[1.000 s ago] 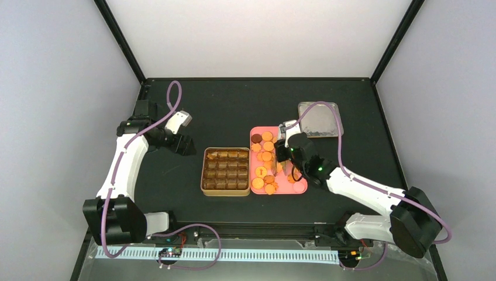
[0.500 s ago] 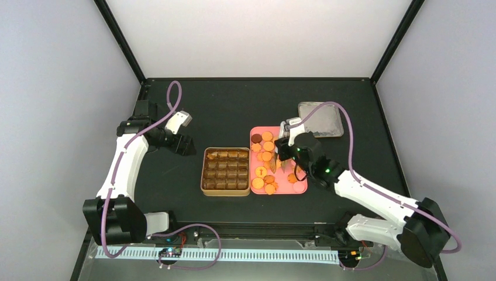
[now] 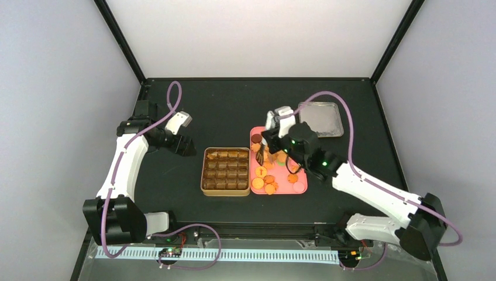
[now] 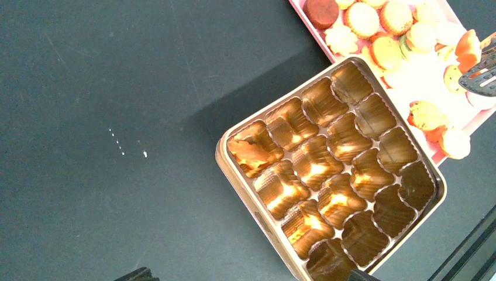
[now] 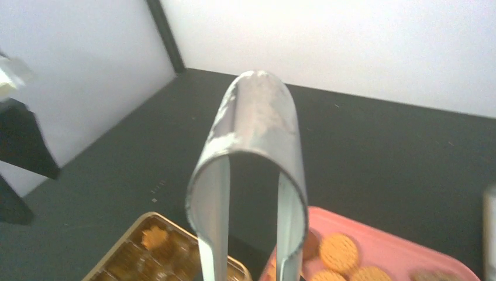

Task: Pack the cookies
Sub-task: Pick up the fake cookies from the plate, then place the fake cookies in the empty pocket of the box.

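Note:
Several round orange-golden cookies (image 3: 266, 173) lie on a pink tray (image 3: 296, 187); a dark brown one sits at its far left corner. They also show in the left wrist view (image 4: 374, 23). A gold tin (image 3: 202, 172) with brown compartments stands left of the tray. One flower-shaped cookie (image 4: 251, 153) lies in a corner compartment, also in the right wrist view (image 5: 153, 237). My right gripper (image 3: 270, 145) is shut on metal tongs (image 5: 251, 146), over the tray's left side near the tin. My left gripper (image 3: 178, 140) is open and empty, left of the tin.
A silver tin lid (image 3: 320, 119) lies at the back right, behind the tray. The tongs' dark tip (image 4: 481, 79) hangs over the cookies in the left wrist view. Black table surface (image 3: 222, 111) surrounds tin and tray.
My right arm has carried the tongs to the left and a little back across the tray, toward the tin's side. The left arm has not moved.

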Available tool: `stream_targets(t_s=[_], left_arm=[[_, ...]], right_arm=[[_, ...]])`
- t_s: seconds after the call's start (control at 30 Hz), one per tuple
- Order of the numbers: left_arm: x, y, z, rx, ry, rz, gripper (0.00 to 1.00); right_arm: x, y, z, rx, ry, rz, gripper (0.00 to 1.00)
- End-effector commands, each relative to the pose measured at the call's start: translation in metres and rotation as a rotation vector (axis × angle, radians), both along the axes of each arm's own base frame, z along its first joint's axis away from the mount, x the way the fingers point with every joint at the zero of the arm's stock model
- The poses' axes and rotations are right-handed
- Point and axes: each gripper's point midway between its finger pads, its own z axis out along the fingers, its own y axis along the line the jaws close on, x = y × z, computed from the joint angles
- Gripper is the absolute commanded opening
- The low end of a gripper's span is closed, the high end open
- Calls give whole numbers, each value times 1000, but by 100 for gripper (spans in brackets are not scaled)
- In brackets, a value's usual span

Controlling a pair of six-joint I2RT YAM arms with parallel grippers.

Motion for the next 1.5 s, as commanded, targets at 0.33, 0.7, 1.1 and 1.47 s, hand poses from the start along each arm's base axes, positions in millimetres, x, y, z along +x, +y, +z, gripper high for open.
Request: stream_targets(t_s=[0.33,0.7,1.1,1.47], left_arm=[[-3,8,10,-5,-9,6,88],[-5,14,12,-10,-15,15,88],[-6,14,14,-14,-18,14,88],[-6,14,17,-16,-26,13,88]], right_arm=[[24,159,33,30,-36,281,2],[40,195,13,5,9,318,21],[44,193,13,-4,2,299,33],[45,193,14,-12,-2,296,35]])
